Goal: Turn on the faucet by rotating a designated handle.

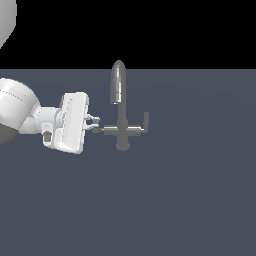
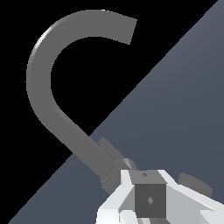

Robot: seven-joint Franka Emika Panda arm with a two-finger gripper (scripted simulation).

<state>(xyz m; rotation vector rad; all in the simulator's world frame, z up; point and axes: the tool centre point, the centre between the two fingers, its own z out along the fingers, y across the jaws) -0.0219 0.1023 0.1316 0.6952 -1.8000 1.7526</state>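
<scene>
The faucet (image 1: 120, 107) stands mid-scene in the exterior view: a dark-grey tap with a tall arched spout (image 2: 41, 87), a round base and a crossbar. The handle (image 1: 106, 130) is the crossbar's arm on the exterior view's left. Its tip lies low, just below the fingertips of my gripper (image 1: 95, 124), which reaches in from that side. In the wrist view the dark-grey block is my fingers' own tip pads; the handle is not between them. The matching arm (image 1: 144, 124) on the other side is free.
A flat blue-grey floor (image 1: 190, 200) spreads around the faucet. My white arm (image 1: 20, 107) comes in from the exterior view's left edge. Nothing else stands in view.
</scene>
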